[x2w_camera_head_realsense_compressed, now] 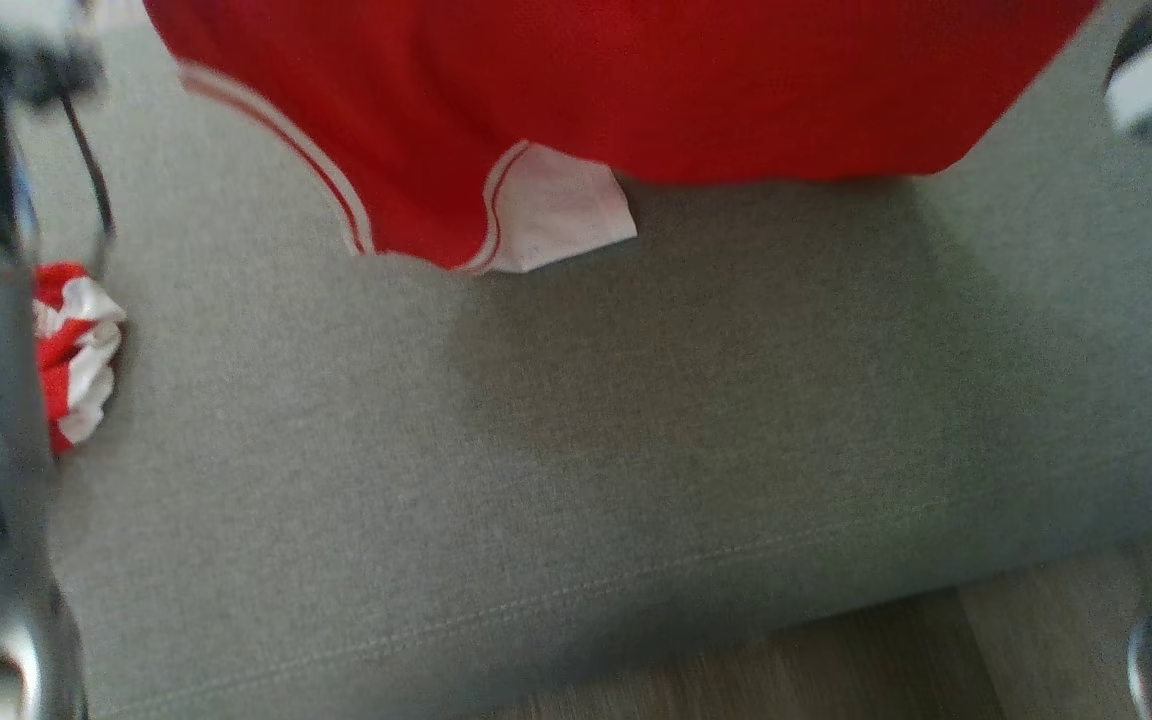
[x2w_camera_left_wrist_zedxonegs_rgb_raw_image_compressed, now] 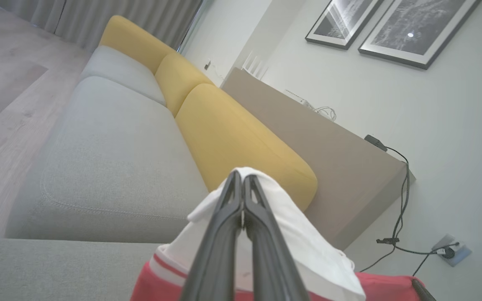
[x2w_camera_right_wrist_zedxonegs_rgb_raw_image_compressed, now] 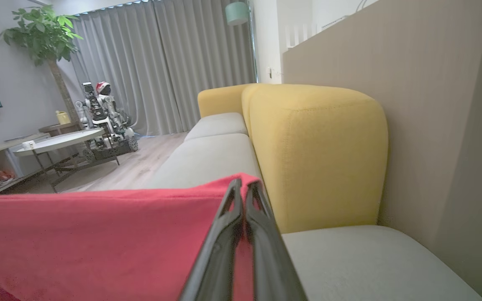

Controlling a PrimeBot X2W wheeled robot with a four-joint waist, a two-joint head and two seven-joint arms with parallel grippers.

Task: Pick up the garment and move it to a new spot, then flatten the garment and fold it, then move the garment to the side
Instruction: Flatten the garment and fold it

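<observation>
Left claw (x2w_camera_left_wrist_zedxonegs_rgb_raw_image_compressed: 242, 179) clamped on garment (x2w_camera_head_realsense_compressed: 636, 80) white cuff, right claw (x2w_camera_right_wrist_zedxonegs_rgb_raw_image_compressed: 243, 186) on red edge (both pinched tight); grey seat (x2w_camera_head_realsense_compressed: 536, 450) below.

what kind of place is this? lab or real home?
Most likely a living room, or a mock-up of one: a sofa with grey seats and yellow back cushions, floor-length curtains, framed pictures on the wall. What looks like another robot parked by the curtains hints at a test space.
</observation>
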